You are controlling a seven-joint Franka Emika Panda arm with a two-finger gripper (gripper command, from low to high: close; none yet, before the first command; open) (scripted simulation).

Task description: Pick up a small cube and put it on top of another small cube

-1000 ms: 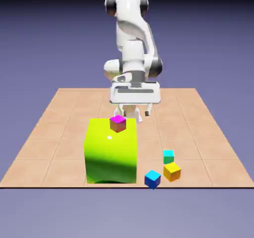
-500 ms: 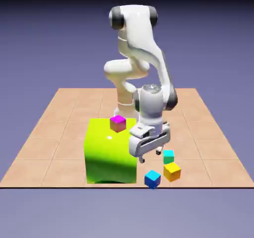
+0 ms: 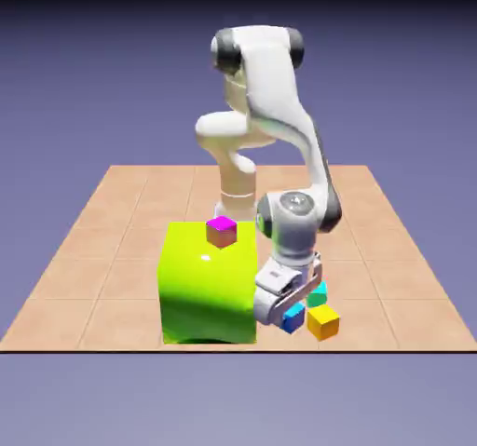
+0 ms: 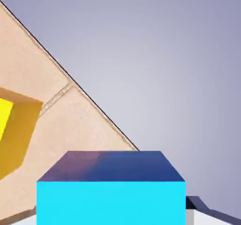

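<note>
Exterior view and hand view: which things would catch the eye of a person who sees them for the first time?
The big lime-green block dominates the exterior view's lower middle, with a small magenta-topped cube on its top. Beside it, at the exterior view's right, the white arm bends down so the hand is at the blue cube, which fills the hand view's bottom. A yellow cube sits just beyond.

A small blue cube (image 3: 293,317) is between the gripper's fingers, just left of a yellow cube (image 3: 323,321), a teal cube (image 3: 319,295) just behind them.
</note>
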